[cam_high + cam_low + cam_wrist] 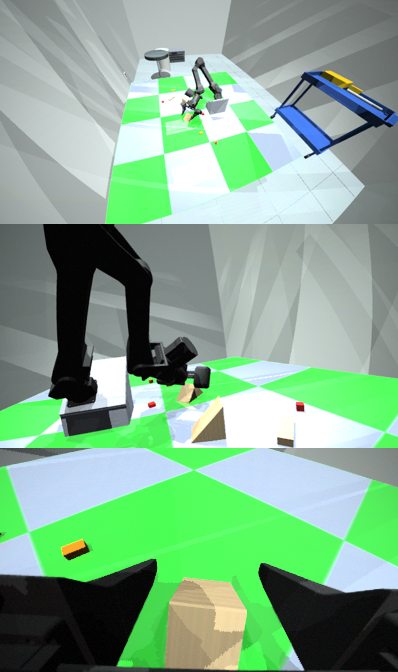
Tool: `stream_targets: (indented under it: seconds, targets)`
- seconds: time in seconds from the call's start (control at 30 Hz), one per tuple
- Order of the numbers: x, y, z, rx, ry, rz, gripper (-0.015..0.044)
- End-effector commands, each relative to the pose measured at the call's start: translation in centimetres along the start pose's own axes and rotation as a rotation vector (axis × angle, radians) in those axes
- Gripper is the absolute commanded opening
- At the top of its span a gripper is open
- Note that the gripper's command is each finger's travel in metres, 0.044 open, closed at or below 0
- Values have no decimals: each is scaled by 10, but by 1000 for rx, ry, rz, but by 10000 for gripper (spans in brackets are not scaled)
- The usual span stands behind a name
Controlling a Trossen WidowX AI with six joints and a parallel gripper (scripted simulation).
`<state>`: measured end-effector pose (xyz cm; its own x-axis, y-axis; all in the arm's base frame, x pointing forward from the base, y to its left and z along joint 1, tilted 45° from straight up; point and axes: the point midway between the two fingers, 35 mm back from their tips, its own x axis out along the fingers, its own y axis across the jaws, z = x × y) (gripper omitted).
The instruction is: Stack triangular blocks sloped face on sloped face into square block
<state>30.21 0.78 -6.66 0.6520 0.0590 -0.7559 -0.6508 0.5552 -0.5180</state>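
Observation:
One pale wooden triangular block (188, 117) (185, 394) (206, 635) is on the green part of the table, below the gripper in the exterior view. My gripper (187, 116) (208, 566) is open; in the wrist view its fingers stand wide on either side of this block, with a gap at each side. Its fingertips are hidden in the exterior view. The other triangular block (185, 99) (211, 424) stands apart on a white square, its sloped face facing up toward the arm's base side. It is partly hidden behind the gripper in the top view.
A plain wooden bar (171, 98) (285, 427) lies beyond the second block. Small red pieces (162, 101) (300, 406) and small yellow-orange pieces (201, 132) (75, 549) are scattered about. Another red piece (203, 114) (152, 404) lies near the arm's grey base box (217, 106) (127, 386).

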Motion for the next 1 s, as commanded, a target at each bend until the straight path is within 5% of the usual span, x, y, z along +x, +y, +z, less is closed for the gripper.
stream_targets:
  seconds: [0.0, 0.7, 0.97]
  targets:
    - [0, -1, 0, 5, 3, -3, 440]
    - [-42, 0, 87, -2, -8, 4, 440]
    - [-96, 8, 21, 56, 454, -60, 440]
